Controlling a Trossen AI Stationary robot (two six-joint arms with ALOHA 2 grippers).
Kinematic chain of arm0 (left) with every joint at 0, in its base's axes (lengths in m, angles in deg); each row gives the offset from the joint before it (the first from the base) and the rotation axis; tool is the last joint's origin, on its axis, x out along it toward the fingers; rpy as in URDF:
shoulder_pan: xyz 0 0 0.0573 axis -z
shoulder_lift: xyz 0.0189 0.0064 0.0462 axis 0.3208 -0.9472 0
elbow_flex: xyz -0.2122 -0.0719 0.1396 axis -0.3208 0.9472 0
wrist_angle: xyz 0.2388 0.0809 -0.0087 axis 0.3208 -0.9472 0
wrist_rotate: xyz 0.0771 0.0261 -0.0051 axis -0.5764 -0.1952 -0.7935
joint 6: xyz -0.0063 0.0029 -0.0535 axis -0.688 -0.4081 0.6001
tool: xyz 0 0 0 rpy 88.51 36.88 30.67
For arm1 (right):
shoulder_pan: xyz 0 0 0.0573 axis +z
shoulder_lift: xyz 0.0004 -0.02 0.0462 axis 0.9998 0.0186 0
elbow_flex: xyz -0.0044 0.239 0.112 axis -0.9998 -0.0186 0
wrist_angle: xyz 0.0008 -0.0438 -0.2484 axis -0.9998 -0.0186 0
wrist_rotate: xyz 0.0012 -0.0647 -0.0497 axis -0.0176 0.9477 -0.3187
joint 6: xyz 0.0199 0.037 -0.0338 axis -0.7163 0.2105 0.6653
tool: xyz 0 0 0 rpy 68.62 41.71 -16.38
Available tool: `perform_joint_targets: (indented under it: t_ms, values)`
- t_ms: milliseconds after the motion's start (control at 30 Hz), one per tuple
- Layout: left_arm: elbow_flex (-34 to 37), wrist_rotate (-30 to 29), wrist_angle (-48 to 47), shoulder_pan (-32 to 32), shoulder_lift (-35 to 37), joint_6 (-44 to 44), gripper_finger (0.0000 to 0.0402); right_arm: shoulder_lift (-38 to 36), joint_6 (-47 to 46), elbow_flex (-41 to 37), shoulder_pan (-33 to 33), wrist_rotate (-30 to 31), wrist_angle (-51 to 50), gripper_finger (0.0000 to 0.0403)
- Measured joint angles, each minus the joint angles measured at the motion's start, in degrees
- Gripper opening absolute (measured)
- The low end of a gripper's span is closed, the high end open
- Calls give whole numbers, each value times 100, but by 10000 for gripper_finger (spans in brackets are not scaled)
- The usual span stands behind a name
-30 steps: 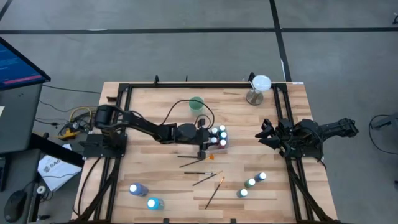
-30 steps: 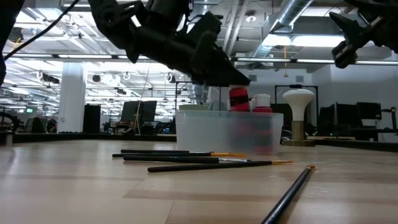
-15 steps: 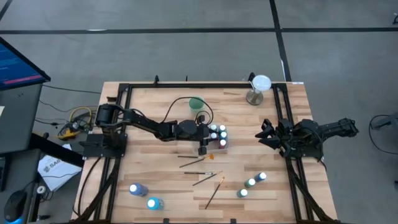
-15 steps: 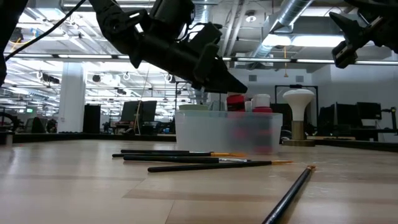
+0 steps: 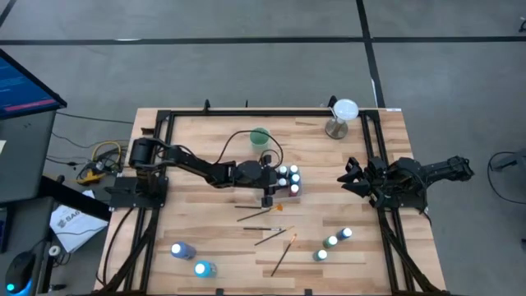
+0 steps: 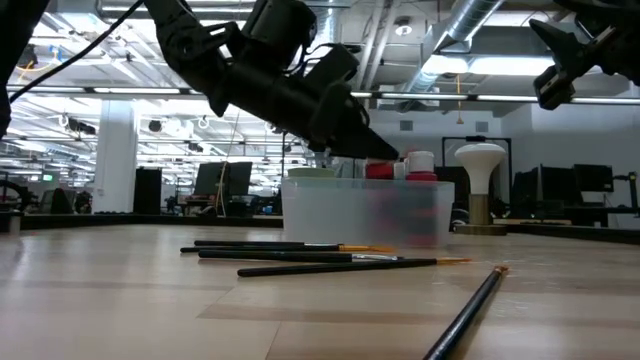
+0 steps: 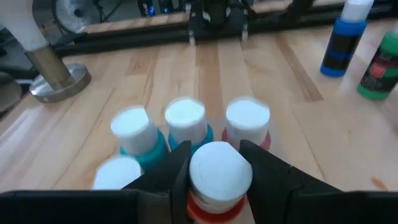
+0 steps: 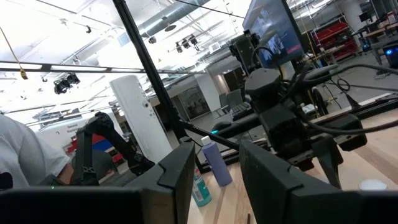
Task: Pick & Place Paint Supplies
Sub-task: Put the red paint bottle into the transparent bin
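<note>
While my left gripper (image 7: pixel 214 168) sits clamped on a red paint bottle (image 7: pixel 219 177) over the clear tray (image 6: pixel 365 210), I judge this the placing step: lower, then release. My right gripper (image 5: pixel 355 178), fingers apart and empty, waits at the worktop (image 5: pixel 205 238) edge; brushes (image 5: pixel 261 212) and bottles (image 5: pixel 333 242) remain, bright workshop behind.

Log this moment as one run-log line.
left claw: shut on red paint bottle, over clear tray | right claw: idle at table's right edge | brushes: loose on table
</note>
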Motion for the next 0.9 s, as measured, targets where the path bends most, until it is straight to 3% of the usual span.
perform_joint_targets:
  t_ms: [467,900]
  values:
    - [4,47,33,0,-44,-21,124,0,0,1,1,0,0,122]
    - [4,286,127,-33,-44,-66,165,0,0,0,1,0,0,122]
